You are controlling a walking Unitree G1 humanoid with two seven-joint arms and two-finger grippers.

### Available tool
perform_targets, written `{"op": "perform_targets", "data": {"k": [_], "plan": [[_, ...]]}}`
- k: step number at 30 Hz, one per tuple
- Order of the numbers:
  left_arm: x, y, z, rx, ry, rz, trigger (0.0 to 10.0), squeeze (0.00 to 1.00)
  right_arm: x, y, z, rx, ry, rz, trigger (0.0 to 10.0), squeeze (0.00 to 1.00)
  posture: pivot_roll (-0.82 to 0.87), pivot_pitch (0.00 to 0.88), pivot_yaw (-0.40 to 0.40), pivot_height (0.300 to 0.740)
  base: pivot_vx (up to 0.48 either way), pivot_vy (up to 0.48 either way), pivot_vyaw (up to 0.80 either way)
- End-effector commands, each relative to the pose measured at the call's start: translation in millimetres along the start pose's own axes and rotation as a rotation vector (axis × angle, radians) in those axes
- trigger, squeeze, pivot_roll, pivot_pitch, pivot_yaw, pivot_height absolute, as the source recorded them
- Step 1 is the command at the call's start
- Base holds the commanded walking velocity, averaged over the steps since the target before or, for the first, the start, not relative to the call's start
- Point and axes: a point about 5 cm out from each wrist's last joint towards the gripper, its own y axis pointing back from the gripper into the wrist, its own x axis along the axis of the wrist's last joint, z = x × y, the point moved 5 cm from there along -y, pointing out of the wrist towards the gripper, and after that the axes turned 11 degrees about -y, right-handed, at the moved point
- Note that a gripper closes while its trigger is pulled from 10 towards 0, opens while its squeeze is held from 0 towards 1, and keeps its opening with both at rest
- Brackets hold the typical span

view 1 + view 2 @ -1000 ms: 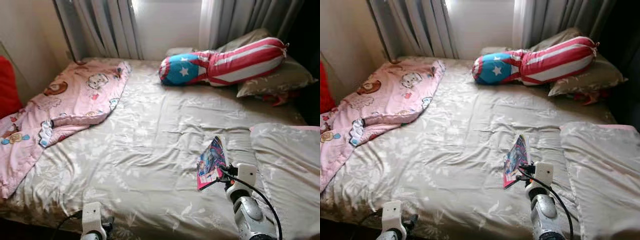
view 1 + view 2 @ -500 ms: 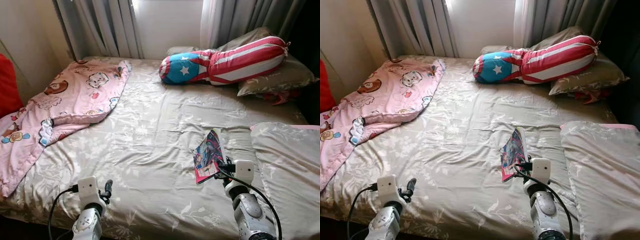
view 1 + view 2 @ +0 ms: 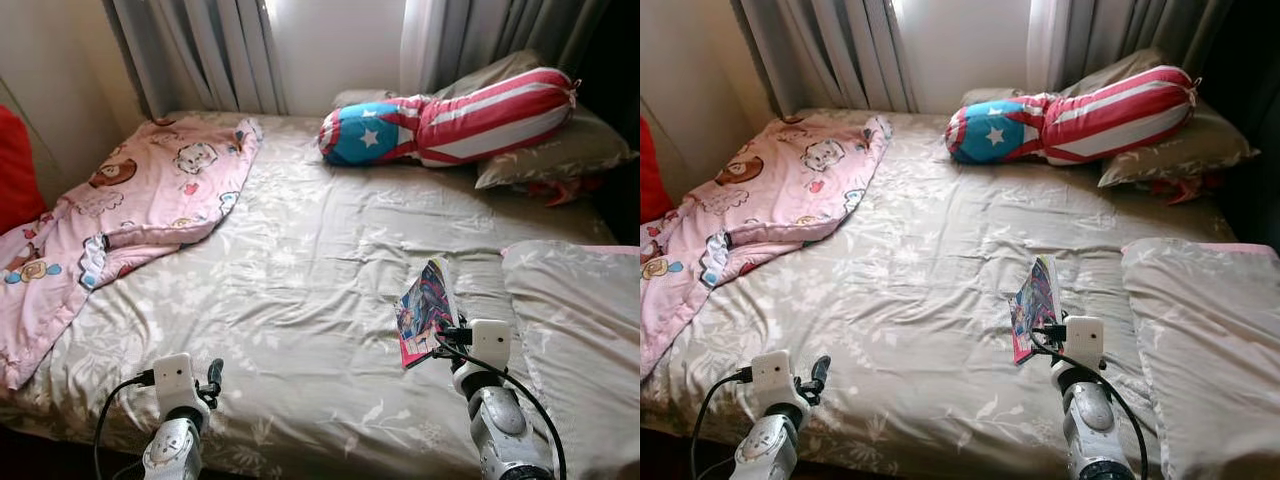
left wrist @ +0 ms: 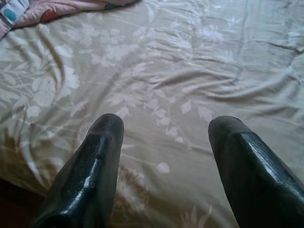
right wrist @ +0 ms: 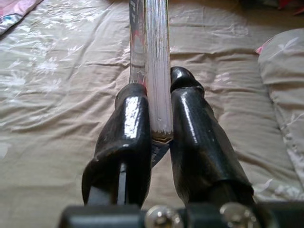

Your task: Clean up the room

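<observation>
A colourful book (image 3: 424,311) is being gripped on edge by the right tool (image 5: 159,118), its two black fingers (image 5: 127,137) being pressed against either side of the pages, and it is being held upright just above the bed (image 3: 300,300), toward the robot's right side. The cover is being shown to the left, in pinks and blues. Just to the right of the book, a folded blanket in the same floral beige (image 3: 580,330) is being seen lying flat on the bed.

At the near edge of the bed, on the robot's left, the left tool (image 4: 164,142) is being held open, its fingers (image 4: 90,166) being spread wide with only the leafy beige sheet between them.

Further out, a pink cartoon-print blanket (image 3: 130,210) is being seen crumpled across the left side of the bed and spilling over its edge. At the head of the bed, a red-and-white striped bolster with a blue starred end (image 3: 450,120) is being propped on beige pillows (image 3: 550,155). Grey curtains (image 3: 200,50) are being seen hanging behind.
</observation>
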Motion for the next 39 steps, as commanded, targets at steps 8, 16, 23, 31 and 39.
{"op": "perform_targets", "data": {"k": [8, 16, 23, 31, 39], "plan": [[-3, 1.0, -2.9, -0.009, -0.025, -0.009, 10.0, 0.0, 8, -0.8, -0.5, -0.007, 0.009, 0.041, 10.0, 0.0, -0.12, 0.0, 0.061, 0.671, 0.0, 0.0, 0.0], [-1, 0.3, -4.2, -0.014, -0.031, -0.002, 10.0, 0.0, 11, -2.4, 0.5, -0.017, -0.002, 0.052, 10.0, 0.0, -0.12, 0.0, 0.06, 0.646, 0.0, 0.0, 0.0], [0, -0.2, -4.5, -0.017, -0.034, 0.002, 10.0, 0.0, 12, -4.1, -2.9, -0.006, -0.004, 0.055, 10.0, 0.0, -0.11, 0.0, 0.056, 0.646, 0.0, 0.0, 0.0], [1, -0.8, -4.6, -0.024, -0.036, 0.003, 10.0, 0.0, 15, -5.0, -6.1, 0.013, -0.015, 0.067, 10.0, 0.0, -0.11, 0.0, 0.055, 0.646, 0.0, 0.0, 0.0], [3, -1.6, -4.8, -0.025, -0.036, 0.007, 10.0, 0.0, 11, -5.7, -3.7, -0.001, 0.001, 0.039, 10.0, 0.0, -0.11, 0.0, 0.056, 0.626, 0.0, 0.0, 0.0]]}}
